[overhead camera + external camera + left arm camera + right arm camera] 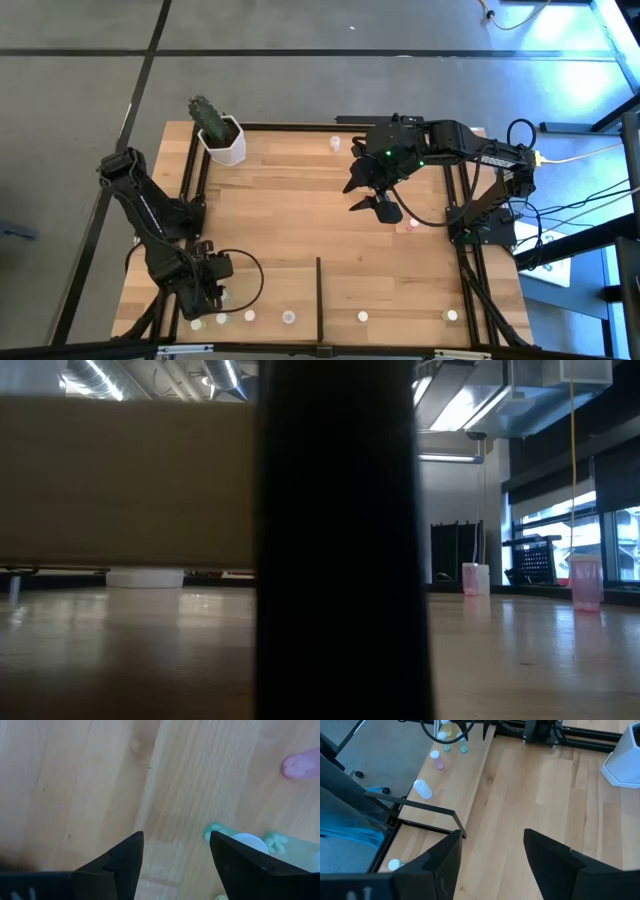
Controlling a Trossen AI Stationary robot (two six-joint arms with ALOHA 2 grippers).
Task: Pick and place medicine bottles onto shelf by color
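— Where does everything sit on the desk?
— The cactus pot stands at the far left corner. Along the near edge runs the shelf – a row of bottles lies on it, and an upright divider splits it into left and right parts.
— And the arms?
— The left claw hangs over the shelf's left end, just beside a bottle there. The right claw is right of centre, with another bottle just beside it.
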